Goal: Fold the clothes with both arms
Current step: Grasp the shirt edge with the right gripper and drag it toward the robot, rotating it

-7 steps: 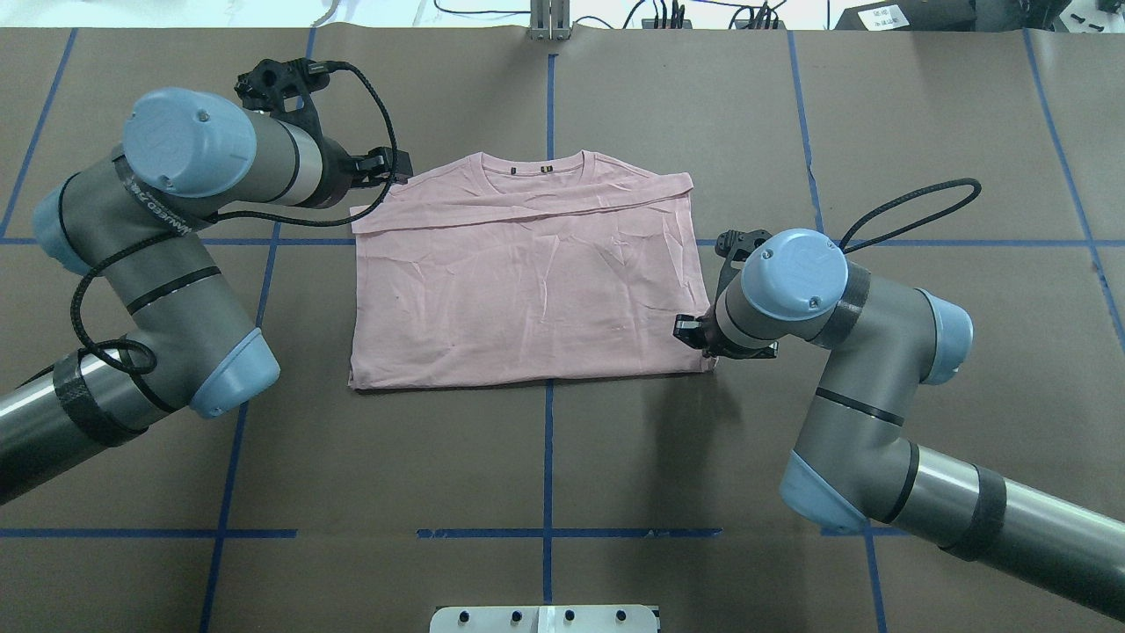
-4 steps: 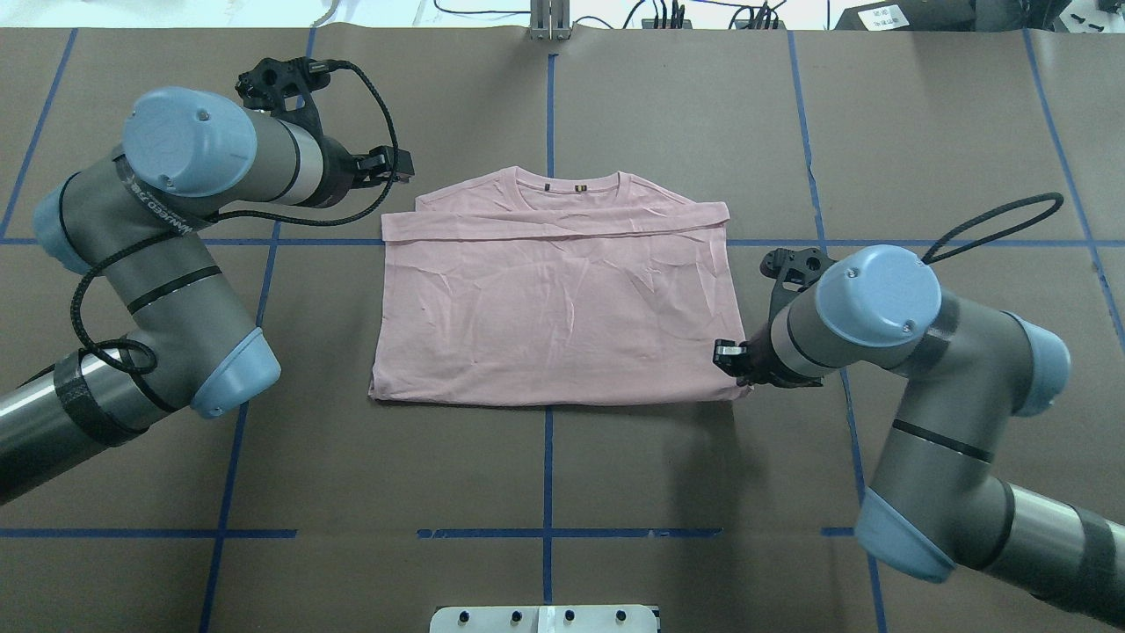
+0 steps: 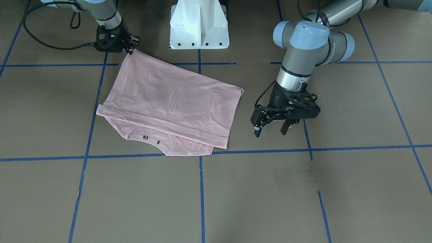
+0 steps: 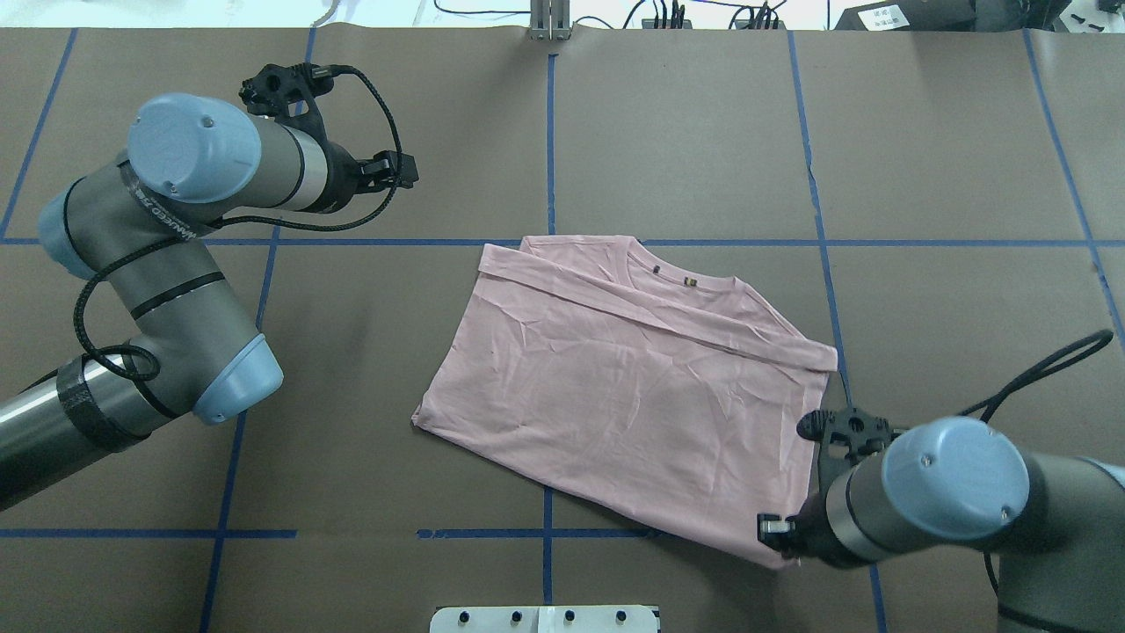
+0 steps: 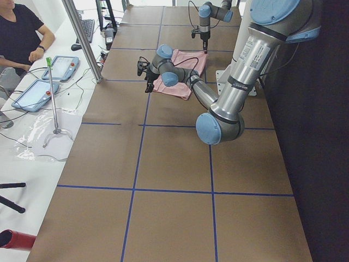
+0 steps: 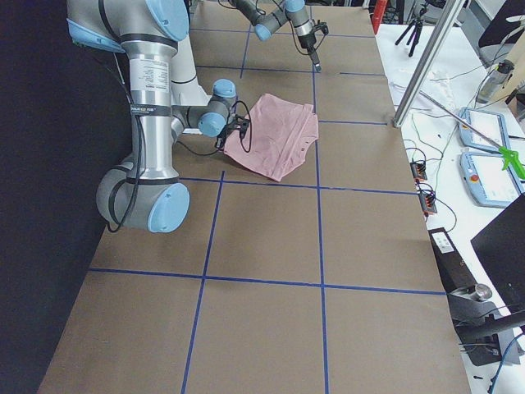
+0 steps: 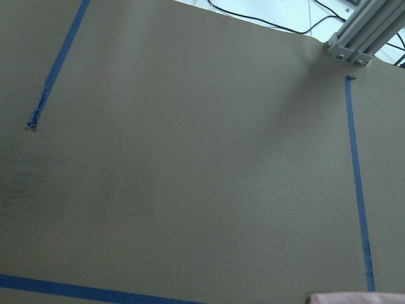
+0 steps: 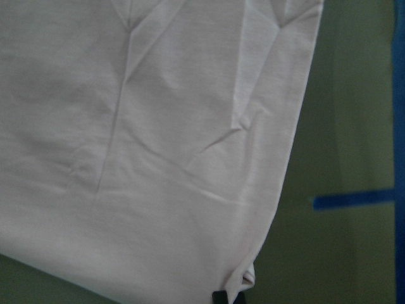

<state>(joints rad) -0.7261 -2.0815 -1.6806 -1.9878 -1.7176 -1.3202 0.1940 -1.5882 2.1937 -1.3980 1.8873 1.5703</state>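
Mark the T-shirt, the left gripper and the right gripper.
T-shirt (image 4: pixel 633 404), overhead view, middle of its folded body.
left gripper (image 3: pixel 271 129), front-facing view, midway between its open fingertips.
right gripper (image 3: pixel 130 49), front-facing view, between fingertips pinching the T-shirt's corner.

Table (image 4: pixel 685 132) surfaced in brown paper, marked into squares by blue tape (image 4: pixel 549 132). White pedestal (image 3: pixel 199 23) stands at one long edge, aluminium post (image 4: pixel 550 19) at the opposite edge. Adjoining white bench carries two tablets (image 5: pixel 32 94) and a keyboard (image 5: pixel 87 30); a person (image 5: pixel 22 33) sits there.
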